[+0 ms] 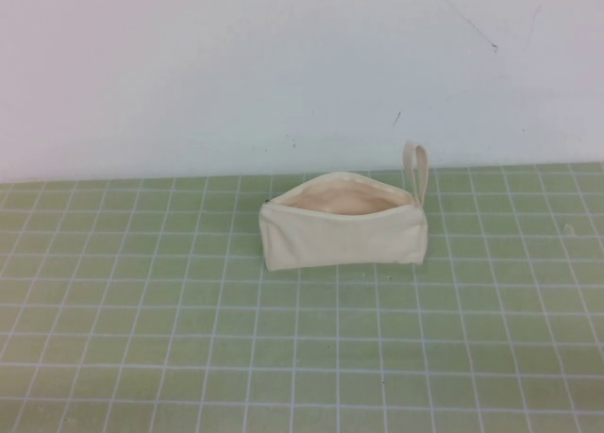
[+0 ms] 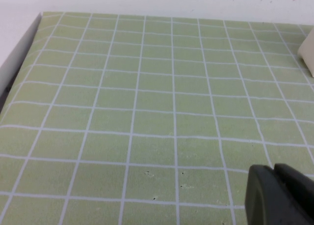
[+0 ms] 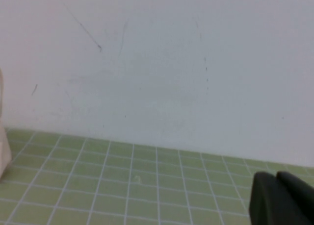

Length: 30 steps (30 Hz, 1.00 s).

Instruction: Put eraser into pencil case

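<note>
The cream pencil case [image 1: 343, 225] stands on the green grid mat near the back wall, its zip open and pale lining showing, its loop strap [image 1: 416, 172] sticking up at its right end. No eraser shows in any view. Neither arm shows in the high view. My left gripper [image 2: 274, 168] is shut and empty, low over bare mat; a corner of the pencil case [image 2: 309, 51] shows far from it. My right gripper [image 3: 275, 175] is shut and empty, above the mat facing the wall; an edge of the pencil case [image 3: 4, 151] shows at the side of its view.
The green grid mat [image 1: 189, 339] covers the table up to a white back wall [image 1: 283, 65]. The mat's left edge and a white border [image 2: 19, 53] show in the left wrist view.
</note>
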Motion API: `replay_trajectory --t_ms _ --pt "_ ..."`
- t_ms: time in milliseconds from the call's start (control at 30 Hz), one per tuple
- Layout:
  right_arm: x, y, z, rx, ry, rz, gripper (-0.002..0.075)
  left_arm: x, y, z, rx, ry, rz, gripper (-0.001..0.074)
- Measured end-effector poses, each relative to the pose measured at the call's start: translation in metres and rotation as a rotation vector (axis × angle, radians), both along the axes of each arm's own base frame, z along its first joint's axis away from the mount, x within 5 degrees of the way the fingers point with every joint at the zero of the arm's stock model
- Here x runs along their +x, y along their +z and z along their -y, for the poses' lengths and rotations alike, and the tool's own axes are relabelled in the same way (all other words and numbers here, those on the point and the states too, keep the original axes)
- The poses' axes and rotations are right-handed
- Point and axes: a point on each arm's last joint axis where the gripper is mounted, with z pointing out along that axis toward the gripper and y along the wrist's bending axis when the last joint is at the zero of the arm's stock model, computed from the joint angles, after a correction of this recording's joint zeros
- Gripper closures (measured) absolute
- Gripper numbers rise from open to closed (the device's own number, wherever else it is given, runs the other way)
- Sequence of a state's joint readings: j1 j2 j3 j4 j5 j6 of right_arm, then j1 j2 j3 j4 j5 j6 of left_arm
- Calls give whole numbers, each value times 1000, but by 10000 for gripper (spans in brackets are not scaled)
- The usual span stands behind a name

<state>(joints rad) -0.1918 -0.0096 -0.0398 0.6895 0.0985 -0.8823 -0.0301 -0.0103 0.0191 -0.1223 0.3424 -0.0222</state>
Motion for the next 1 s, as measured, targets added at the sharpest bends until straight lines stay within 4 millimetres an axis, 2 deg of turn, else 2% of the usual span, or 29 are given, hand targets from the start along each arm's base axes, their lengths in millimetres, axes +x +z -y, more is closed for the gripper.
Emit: replay_trajectory --t_ms 300,600,800,1000 --pt "3 -25 -2 22 32 -98 725 0 0 0 0 0 0 736" --pt "2 -31 2 -62 -12 -160 725 0 0 0 0 0 0 736" --pt "1 -35 8 13 -79 -202 725 0 0 0 0 0 0 736" --pt "-3 -47 9 76 -112 -335 725 0 0 0 0 0 0 736"
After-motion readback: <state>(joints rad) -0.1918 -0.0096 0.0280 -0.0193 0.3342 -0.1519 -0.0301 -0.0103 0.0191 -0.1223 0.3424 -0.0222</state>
